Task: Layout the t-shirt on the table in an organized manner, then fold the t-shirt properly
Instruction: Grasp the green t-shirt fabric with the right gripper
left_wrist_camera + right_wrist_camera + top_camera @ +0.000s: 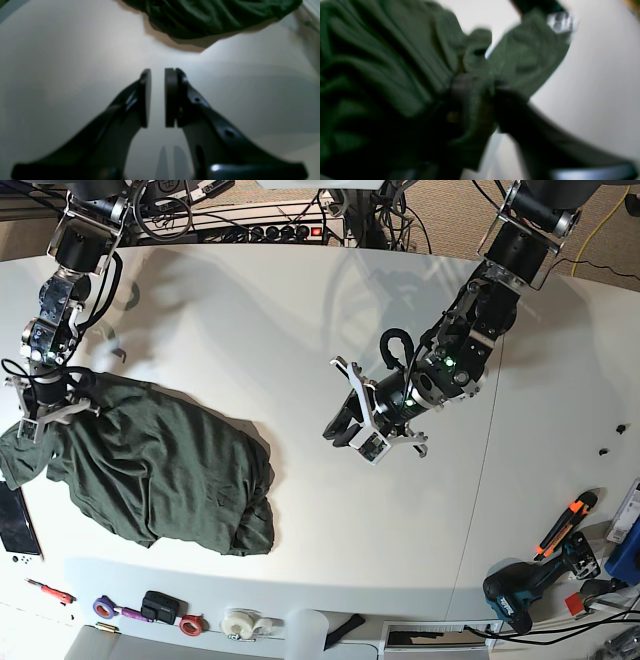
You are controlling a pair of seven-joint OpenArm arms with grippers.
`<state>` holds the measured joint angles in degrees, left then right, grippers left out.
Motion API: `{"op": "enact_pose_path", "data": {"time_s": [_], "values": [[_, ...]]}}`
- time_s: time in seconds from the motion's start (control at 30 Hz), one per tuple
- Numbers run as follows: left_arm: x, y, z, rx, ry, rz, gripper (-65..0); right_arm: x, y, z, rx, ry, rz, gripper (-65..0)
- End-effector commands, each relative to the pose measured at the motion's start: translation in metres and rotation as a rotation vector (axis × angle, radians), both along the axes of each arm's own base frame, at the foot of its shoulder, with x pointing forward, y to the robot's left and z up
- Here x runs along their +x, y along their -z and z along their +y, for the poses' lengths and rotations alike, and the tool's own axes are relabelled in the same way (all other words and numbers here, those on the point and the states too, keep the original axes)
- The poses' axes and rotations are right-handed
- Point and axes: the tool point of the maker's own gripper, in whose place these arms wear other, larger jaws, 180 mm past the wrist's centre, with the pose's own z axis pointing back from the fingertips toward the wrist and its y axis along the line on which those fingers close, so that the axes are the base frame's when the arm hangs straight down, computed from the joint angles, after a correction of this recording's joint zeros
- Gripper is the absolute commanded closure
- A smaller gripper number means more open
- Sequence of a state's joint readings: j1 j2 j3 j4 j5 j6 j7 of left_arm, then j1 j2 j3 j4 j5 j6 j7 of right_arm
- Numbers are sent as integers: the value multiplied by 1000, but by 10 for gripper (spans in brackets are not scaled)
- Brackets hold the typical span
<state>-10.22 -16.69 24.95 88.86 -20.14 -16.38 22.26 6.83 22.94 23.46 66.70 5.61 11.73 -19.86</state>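
The dark olive-green t-shirt (160, 470) lies crumpled in a heap on the left part of the white table (300, 330). My right gripper (45, 418) stands over the shirt's far left corner. In the blurred right wrist view its jaws (482, 87) stand only a narrow gap apart, with a fold of the t-shirt (382, 62) between them. My left gripper (338, 400) hovers over bare table right of the shirt. Its pads (158, 71) are a narrow gap apart with nothing between them, and the t-shirt's edge (212, 17) lies just ahead.
Along the near edge lie tape rolls (240, 623), small tools (160, 607) and a cordless drill (520, 590). An orange-handled tool (565, 525) lies at the right, a dark flat device (18, 525) at the left edge, and a power strip with cables (290, 230) at the back.
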Motion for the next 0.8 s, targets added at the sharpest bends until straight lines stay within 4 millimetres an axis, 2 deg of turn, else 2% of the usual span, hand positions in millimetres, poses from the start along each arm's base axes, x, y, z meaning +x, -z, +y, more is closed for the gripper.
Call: {"op": "enact_pose_path", "data": {"time_s": [0.0,0.1,0.17,0.3,0.47,0.53,0.67,0.77], "values": [[9,-20,-2,-37,2,-54,-110,8,-21,-5,-13,-16,-41,-299],[9,-20,-2,-37,2,-54,-110,9,-16,2,38,-38,-38,-311],[9,-19,-2,-36,1,-54,-110,15,-30,1,15,-43,-114,-311],[9,-20,-2,-37,2,-54,-110,25,-61,-17,-29,61,-228,-310],[9,-21,-4,-50,2,-50,-110,53,-88,-22,8,93,-295,-310],[8,-22,-6,-56,3,-49,-110,66,-81,-28,62,122,-288,-310],[8,-21,-6,-54,3,-48,-110,89,-46,-33,187,184,-257,-310],[7,-20,-6,-54,3,-45,-110,97,-26,-30,200,196,-235,-310]]}}
